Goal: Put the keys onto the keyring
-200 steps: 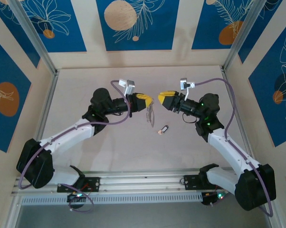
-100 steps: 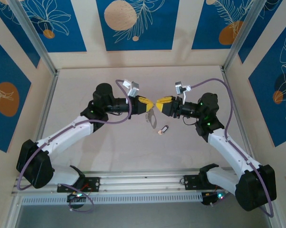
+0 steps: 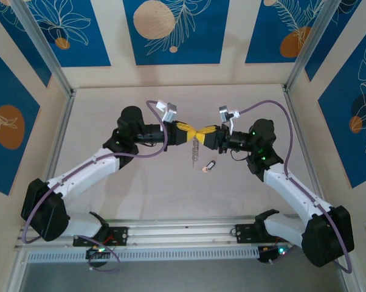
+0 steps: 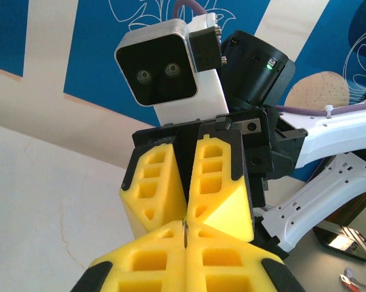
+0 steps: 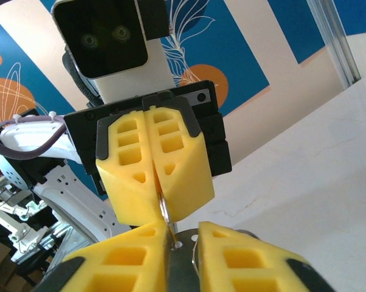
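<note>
Over the middle of the desk (image 3: 171, 188) the two sets of jaws meet tip to tip. The left jaws are closed on the keyring (image 3: 196, 148), which hangs down from them. The right jaws stand a slim gap apart at the keyring's top edge; whether they grip it I cannot tell. The key (image 3: 208, 165) lies on the desk, just near-right of the keyring.

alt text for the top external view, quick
The left gripper and right gripper meet tip to tip above a pale table, the keyring hanging from where they meet. The keys lie on the table, apart from both.
</note>
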Available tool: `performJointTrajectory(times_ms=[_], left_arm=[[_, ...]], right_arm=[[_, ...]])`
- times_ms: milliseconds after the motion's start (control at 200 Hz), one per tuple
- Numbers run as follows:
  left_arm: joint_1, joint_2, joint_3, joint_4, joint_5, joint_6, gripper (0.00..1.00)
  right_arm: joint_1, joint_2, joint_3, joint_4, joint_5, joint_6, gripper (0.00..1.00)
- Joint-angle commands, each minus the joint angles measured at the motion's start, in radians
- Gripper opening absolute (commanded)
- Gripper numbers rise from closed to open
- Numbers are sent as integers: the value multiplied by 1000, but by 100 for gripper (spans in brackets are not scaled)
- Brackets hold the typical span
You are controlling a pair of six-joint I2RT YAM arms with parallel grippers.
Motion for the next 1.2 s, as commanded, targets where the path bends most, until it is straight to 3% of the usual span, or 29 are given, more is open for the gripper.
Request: performJointTrajectory(times_ms=[0,250,420,605,735,775,855,975,1195], left_arm=[[2,2,17,63,36,-15,0],[2,7,12,65,54,-20,0],[2,14,11,65,69,-24,0],[2,3,-1,82,34,-41,0],[1,-38,-47,149,-79,-83,45],[3,-58,-63,161,-132,-91,53],[3,-98,-100,193,-227,-109,60],[2,-147,-168,269,-357,-158,63],[2,-126,-218,408,-380,-264,62]], right_arm=[[8,10,25,15,20,-6,17],[2,7,37,16,36,-5,17],[2,20,37,51,38,19,0],[2,30,17,107,84,56,0],[2,28,-11,159,137,90,0],[3,26,-20,175,152,102,0],[6,20,-34,206,182,122,0],[19,5,-50,227,221,133,0],[53,-1,-50,244,260,136,0]])
